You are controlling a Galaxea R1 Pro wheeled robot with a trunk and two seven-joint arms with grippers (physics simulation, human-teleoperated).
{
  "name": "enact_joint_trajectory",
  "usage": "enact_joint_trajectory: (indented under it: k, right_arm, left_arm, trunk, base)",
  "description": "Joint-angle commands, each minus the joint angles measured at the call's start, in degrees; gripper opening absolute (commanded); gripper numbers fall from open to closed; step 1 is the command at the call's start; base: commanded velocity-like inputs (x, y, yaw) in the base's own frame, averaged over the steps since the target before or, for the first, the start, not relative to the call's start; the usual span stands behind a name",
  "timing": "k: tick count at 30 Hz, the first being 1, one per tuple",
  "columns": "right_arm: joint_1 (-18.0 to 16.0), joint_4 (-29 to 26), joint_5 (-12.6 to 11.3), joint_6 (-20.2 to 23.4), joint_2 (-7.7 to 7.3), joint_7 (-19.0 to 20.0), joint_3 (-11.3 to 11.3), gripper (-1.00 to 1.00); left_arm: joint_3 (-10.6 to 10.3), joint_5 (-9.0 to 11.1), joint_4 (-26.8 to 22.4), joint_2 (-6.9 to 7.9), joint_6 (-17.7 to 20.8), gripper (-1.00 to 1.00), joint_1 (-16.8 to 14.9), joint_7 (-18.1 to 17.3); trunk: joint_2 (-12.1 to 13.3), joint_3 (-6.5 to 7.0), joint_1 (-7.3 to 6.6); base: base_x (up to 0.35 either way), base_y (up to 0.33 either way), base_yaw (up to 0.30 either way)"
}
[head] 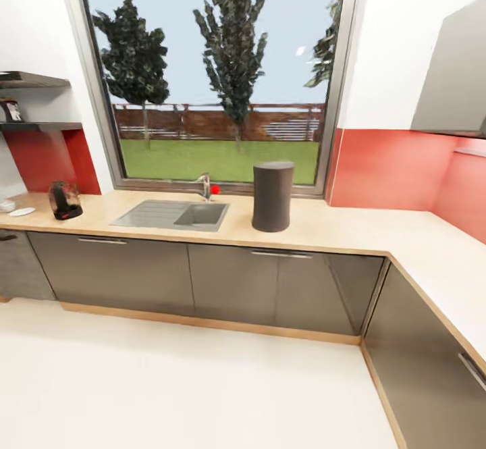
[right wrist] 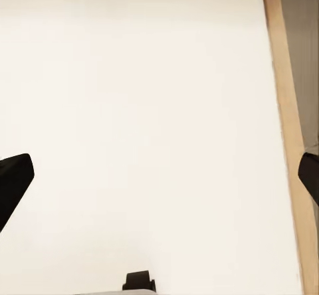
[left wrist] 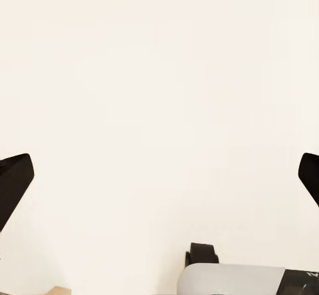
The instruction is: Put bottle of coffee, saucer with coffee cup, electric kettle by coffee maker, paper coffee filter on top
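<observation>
On the wooden countertop (head: 351, 229), right of the sink, stands a tall dark grey cylinder (head: 272, 196). Far left on the counter sits a small black and red appliance (head: 65, 200), which looks like the coffee maker. Beside it lie a white saucer (head: 21, 211) and a small pale cup (head: 7, 205), partly cut off by the picture's edge. A dark jar-like item (head: 11, 110) stands on the left wall shelf (head: 40, 125). My left gripper (left wrist: 159, 182) hangs open over bare floor. My right gripper (right wrist: 159, 182) is open too, with nothing between its fingers.
A sink (head: 172, 215) with a tap (head: 204, 186) lies below the big window. Grey base cabinets (head: 236, 283) run under the counter, which turns along the right wall. A wooden plinth strip (right wrist: 286, 109) borders the pale floor (head: 202, 388). Part of my base (left wrist: 232, 278) shows in the left wrist view.
</observation>
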Motion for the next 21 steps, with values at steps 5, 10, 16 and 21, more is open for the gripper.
enact_joint_trajectory:
  k: [5, 10, 16, 21]
  right_arm:
    - [0.0, 0.0, 0.0, -0.2, 0.01, 0.0, 0.0, 1.0]
    - [0.0, 0.0, 0.0, -0.2, 0.01, 0.0, 0.0, 1.0]
    - [0.0, 0.0, 0.0, -0.2, 0.01, 0.0, 0.1, 1.0]
    - [0.0, 0.0, 0.0, -0.2, 0.01, 0.0, 0.1, 1.0]
  left_arm:
    - [0.2, 0.1, 0.1, -0.02, -0.2, 1.0, 0.0, 0.0]
    - [0.2, 0.2, 0.1, -0.02, -0.2, 1.0, 0.0, 0.0]
    - [0.2, 0.2, 0.1, -0.02, -0.2, 1.0, 0.0, 0.0]
    - [0.2, 0.2, 0.1, -0.08, -0.2, 1.0, 0.0, 0.0]
  trunk:
    - [-0.1, -0.05, 0.06]
    - [-0.1, -0.05, 0.06]
    - [-0.1, -0.05, 0.06]
    - [-0.1, -0.05, 0.06]
  base:
    - [0.337, 0.129, 0.277]
    - [0.333, 0.158, 0.278]
    - [0.329, 0.169, 0.278]
    - [0.316, 0.185, 0.278]
